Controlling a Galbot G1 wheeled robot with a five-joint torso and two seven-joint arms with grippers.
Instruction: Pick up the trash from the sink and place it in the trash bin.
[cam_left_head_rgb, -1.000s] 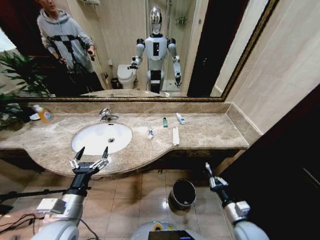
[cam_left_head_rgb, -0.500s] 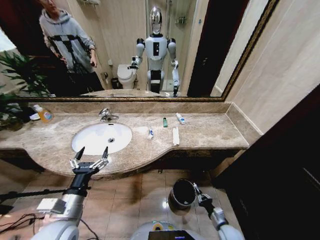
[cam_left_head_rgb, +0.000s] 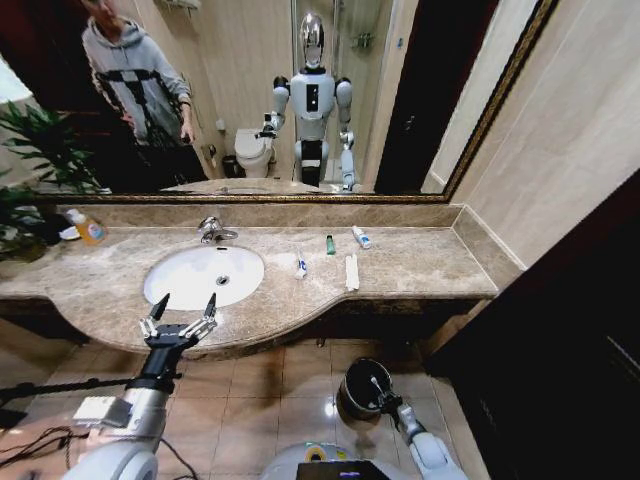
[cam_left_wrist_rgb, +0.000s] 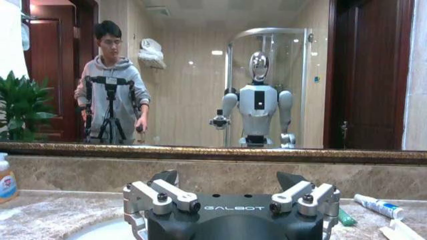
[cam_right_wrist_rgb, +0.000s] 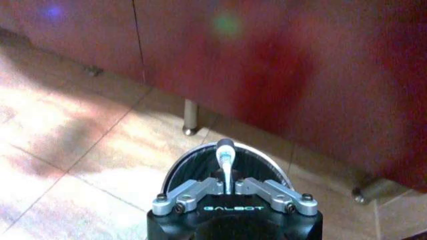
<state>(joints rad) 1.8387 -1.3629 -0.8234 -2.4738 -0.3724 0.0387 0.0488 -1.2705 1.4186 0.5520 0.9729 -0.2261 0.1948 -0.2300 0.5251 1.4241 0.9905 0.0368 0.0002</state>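
Right pincer (cam_right_wrist_rgb: 227, 186) is clamped on a small white tube (cam_right_wrist_rgb: 225, 156), hanging right over the open mouth of the trash bin (cam_left_head_rgb: 352, 392), which sits on the floor directly below it. "GALBOT" is printed on both pincer bodies. Left pincer (cam_left_head_rgb: 181, 309) is spread wide, holding nothing, just in front of the tabletop (cam_left_head_rgb: 420, 262) edge, with the sink (cam_left_head_rgb: 195, 272) just beyond it. Off past it: another white tube (cam_left_head_rgb: 300, 265), a dark-green bottle (cam_left_head_rgb: 330, 244), a white-blue tube (cam_left_head_rgb: 360, 236), a long wrapper (cam_left_head_rgb: 351, 271).
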